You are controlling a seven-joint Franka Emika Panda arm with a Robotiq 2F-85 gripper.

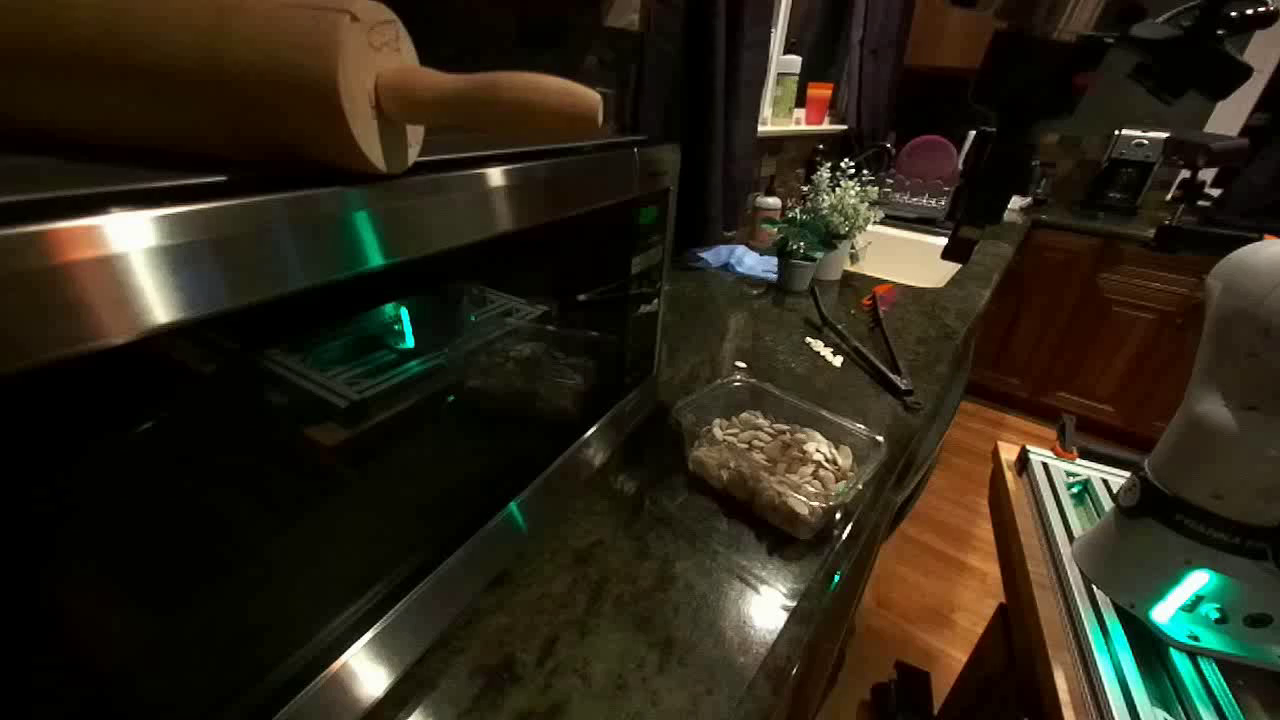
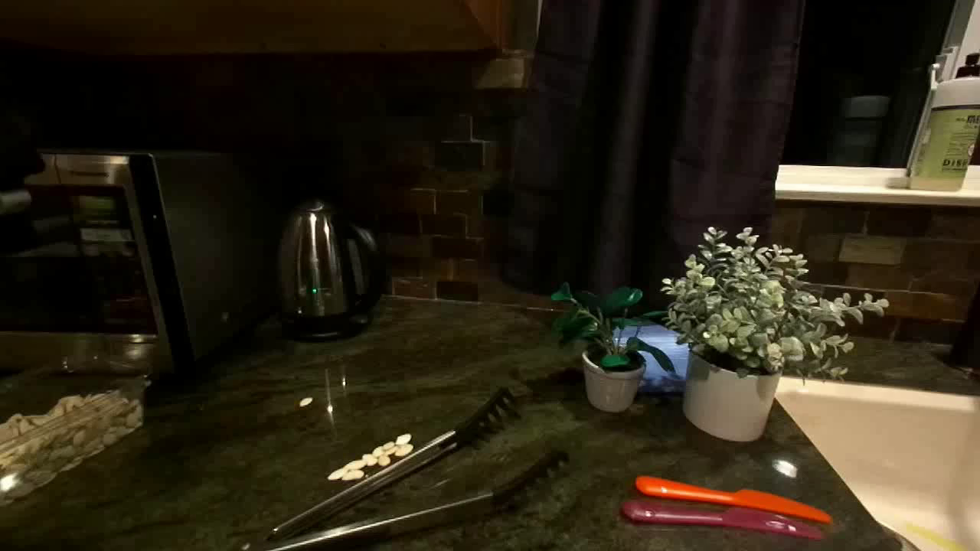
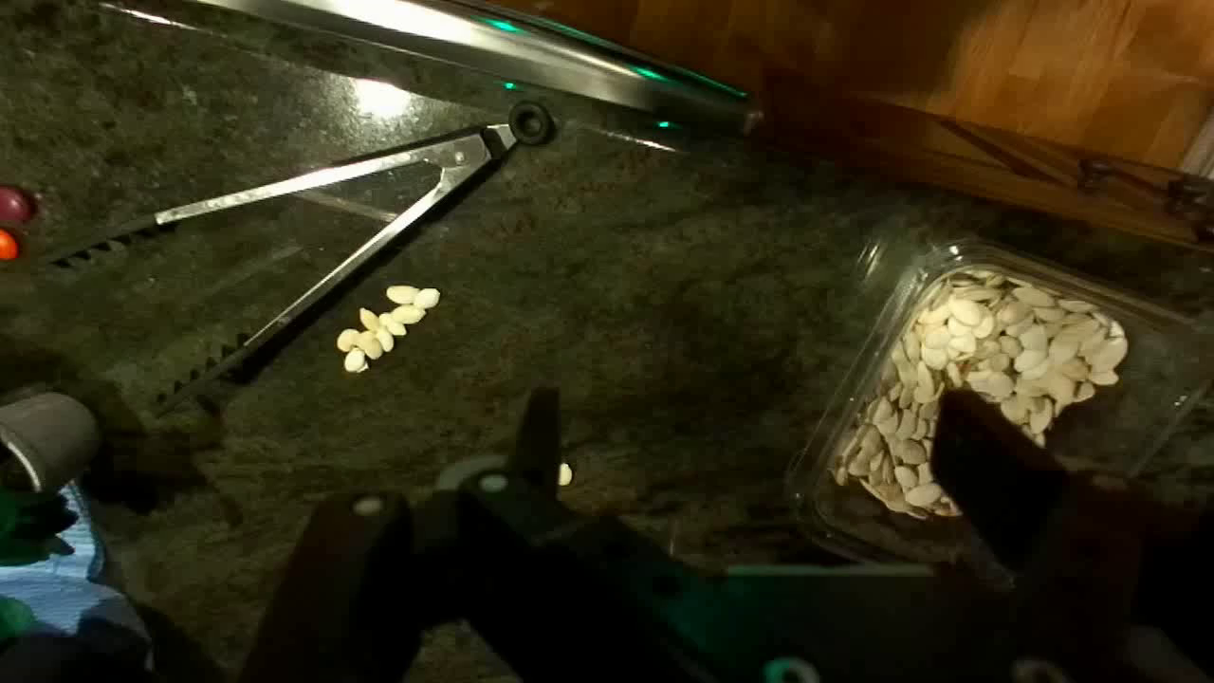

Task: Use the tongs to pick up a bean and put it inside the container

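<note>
Metal tongs [image 3: 353, 263] splay near the mottled table's [image 3: 664, 304] edge, with bare room toward the plastic tub [image 3: 1138, 403]; the hand [image 3: 747, 398] gapes wide.

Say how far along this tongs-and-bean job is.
Done: nothing I can confirm; the clear tub already holds many pale seeds, but how they got there doesn't show. In hand: nothing; the claw is open with nothing in its grip. Left: apparently the whole job, since the tongs lie splayed on the counter beside a loose cluster of seeds.
</note>
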